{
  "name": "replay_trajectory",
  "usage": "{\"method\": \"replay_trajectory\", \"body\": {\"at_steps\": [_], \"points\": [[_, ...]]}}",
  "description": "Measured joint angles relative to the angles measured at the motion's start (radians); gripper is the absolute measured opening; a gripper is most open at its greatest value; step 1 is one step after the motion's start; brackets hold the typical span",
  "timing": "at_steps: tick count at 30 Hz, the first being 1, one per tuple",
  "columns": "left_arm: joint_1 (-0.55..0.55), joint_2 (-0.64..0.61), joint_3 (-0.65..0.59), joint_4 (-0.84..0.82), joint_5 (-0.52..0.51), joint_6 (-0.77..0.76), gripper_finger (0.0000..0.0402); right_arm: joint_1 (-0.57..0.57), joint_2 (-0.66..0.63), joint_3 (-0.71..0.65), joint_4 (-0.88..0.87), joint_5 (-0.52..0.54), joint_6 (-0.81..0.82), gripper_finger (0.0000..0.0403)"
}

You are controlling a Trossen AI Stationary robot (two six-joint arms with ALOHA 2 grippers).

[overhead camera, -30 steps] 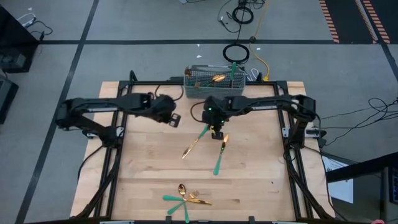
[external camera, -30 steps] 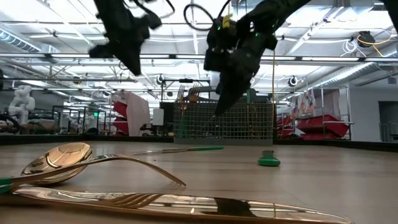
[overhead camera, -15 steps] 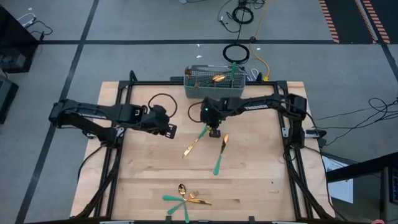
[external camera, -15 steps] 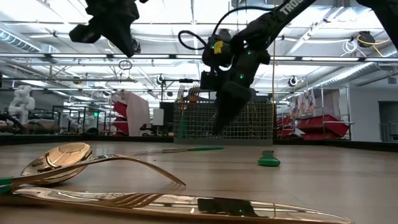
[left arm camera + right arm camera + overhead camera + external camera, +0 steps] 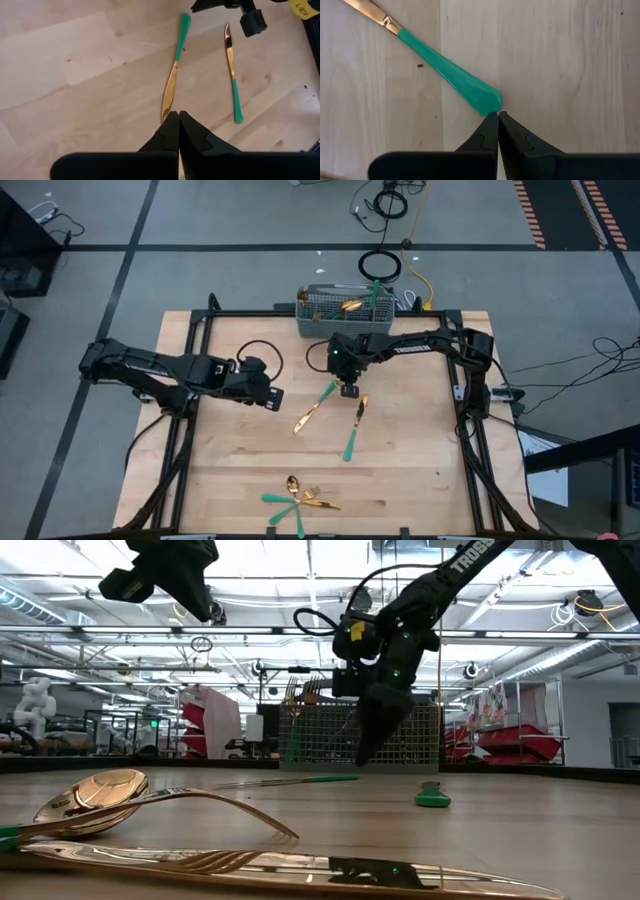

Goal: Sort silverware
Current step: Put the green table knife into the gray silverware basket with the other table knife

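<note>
Your tabletop carries the grey mesh caddy at twelve o'clock on its far edge, with a few gold-and-teal pieces already standing in it. Your left tool hangs clenched and empty over the nine o'clock side of centre. Your right tool is clenched too, empty, its tips just above the teal handle end of one knife. A second knife lies just beside it toward three o'clock. A small heap of spoon, forks and knife sits at six o'clock near the front edge.
</note>
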Motion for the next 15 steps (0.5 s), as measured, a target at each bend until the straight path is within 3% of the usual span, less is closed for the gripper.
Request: {"method": "replay_trajectory", "body": {"at_steps": [15], "points": [[-0.013, 0.000, 0.000, 0.003, -0.053, -0.017, 0.0000, 0.014, 0.000, -0.010, 0.063, -0.006, -0.010, 0.0000]]}}
